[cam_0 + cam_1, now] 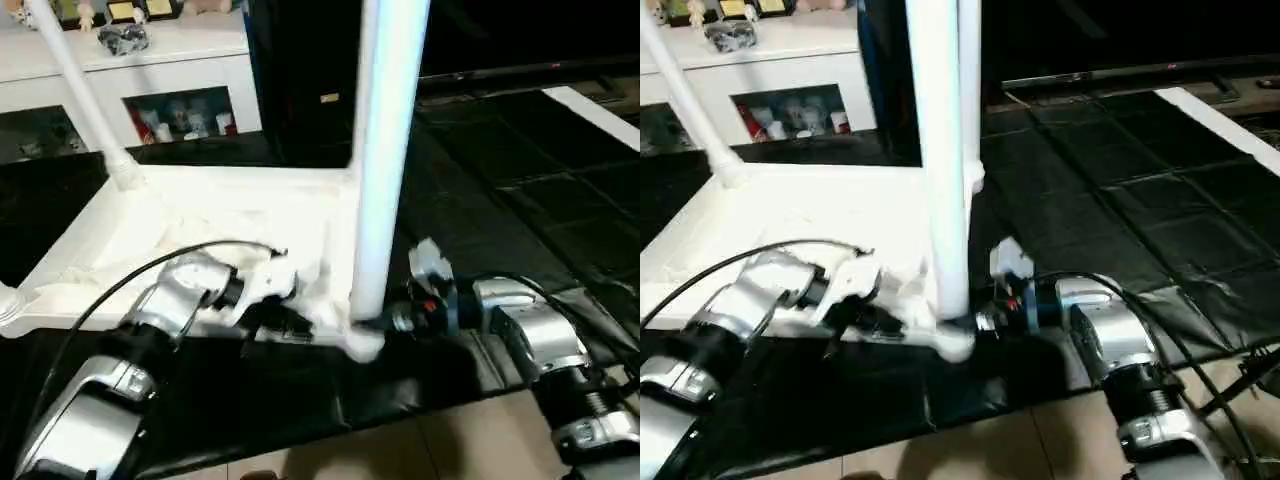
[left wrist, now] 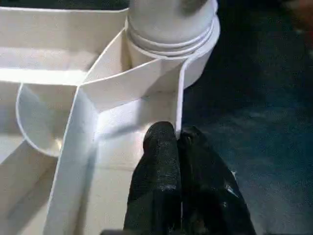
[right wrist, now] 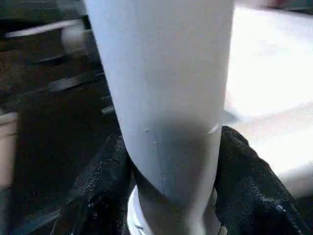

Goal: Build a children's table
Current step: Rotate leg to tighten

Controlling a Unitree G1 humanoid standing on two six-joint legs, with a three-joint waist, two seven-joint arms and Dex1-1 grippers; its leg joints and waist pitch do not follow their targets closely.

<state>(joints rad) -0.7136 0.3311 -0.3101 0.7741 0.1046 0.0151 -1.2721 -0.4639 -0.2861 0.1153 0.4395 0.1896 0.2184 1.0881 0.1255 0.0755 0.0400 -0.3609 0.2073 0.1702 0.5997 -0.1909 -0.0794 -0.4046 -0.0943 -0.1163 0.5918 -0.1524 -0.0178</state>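
Note:
The children's table lies upside down on a black mat, its white ribbed top (image 1: 200, 215) facing up. One white leg (image 1: 385, 150) stands upright in the near right corner socket (image 2: 171, 29). Another leg (image 1: 80, 95) leans at the far left corner. A third leg (image 1: 971, 100) stands behind at the far right. My right gripper (image 3: 171, 161) is shut on the base of the near leg, one black finger (image 3: 249, 181) on each side. My left gripper (image 2: 176, 147) is shut on the thin rim wall (image 2: 178, 103) of the top, just beside that socket.
A white cabinet (image 1: 150, 70) with glass-fronted shelves stands at the back left, with a dark unit (image 1: 300, 80) beside it. The black mat (image 1: 500, 200) stretches right. Pale tiled floor (image 1: 450, 440) shows at the front. A black cable (image 1: 150, 265) arcs over my left forearm.

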